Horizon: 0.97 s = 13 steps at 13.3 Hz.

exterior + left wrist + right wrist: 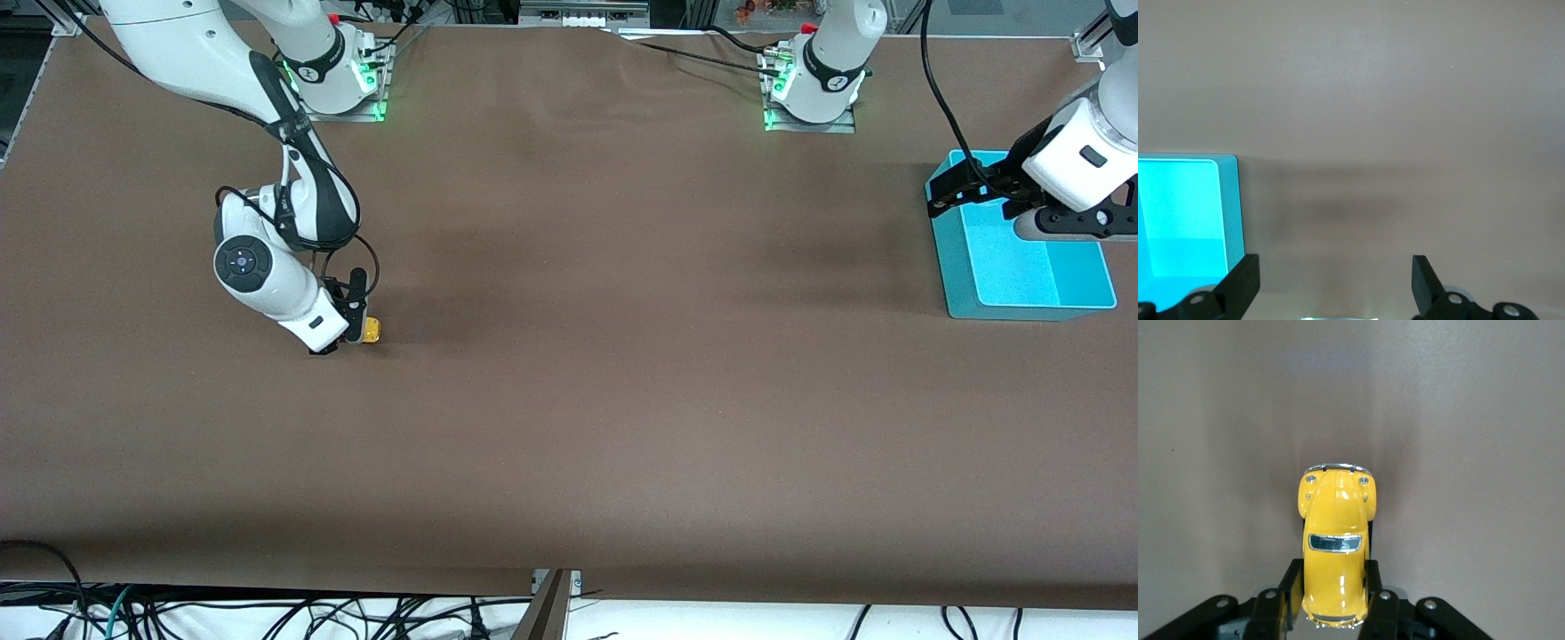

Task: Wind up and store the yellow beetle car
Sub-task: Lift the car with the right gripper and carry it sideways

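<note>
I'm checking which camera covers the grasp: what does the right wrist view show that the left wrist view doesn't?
Only the right wrist view shows the yellow beetle car, seen from above with its sides pinched between the right pincer's fingers. Only the left wrist view shows the turquoise bin and the left pincer, open and holding nothing, waiting over the table beside the bin. Both show the plain brown table under a pincer.
</note>
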Tool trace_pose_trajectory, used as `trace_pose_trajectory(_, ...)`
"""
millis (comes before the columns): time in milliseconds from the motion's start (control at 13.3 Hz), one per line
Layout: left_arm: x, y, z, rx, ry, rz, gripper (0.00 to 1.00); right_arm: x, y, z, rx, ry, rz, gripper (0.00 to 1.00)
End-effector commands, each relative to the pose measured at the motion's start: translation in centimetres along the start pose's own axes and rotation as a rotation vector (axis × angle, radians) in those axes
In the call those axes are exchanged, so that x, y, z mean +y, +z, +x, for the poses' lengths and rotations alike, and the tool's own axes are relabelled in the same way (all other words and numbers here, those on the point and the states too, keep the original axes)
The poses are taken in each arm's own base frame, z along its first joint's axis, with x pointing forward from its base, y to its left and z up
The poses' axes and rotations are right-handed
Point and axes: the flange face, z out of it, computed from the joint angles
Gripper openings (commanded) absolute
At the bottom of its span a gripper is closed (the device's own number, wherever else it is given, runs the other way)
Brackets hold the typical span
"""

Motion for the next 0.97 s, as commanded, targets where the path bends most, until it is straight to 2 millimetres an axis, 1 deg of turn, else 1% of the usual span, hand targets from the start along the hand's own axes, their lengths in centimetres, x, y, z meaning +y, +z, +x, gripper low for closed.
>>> trace_pose_trajectory(0, -0.3, -0.7, -0.3, -0.002, 0.018, -0.006, 1.00, -0.4, 0.5, -0.4, -0.002, 0.001, 0.006, 0.14)
trace_pose_trajectory(75, -0.3, -0.7, -0.3, 0.000, 0.018, -0.007, 1.00, -0.3, 0.7, -0.6, -0.003, 0.000, 0.006, 0.14)
trace_pose_trajectory(150, -0.3, -0.7, -0.3, 0.000, 0.018, -0.007, 1.00, -0.2, 1.2, -1.3, -0.005, -0.017, 0.006, 0.14)
trace_pose_trajectory(449, -0.3, -0.7, -0.3, 0.000, 0.018, -0.007, 1.00, 0.7, 1.7, -5.9, -0.005, -0.067, -0.001, 0.14)
trace_pose_trajectory(899, -0.3, -0.7, -0.3, -0.002, 0.016, -0.006, 1.00, 1.4, 1.9, -15.9, 0.002, -0.044, -0.018, 0.15)
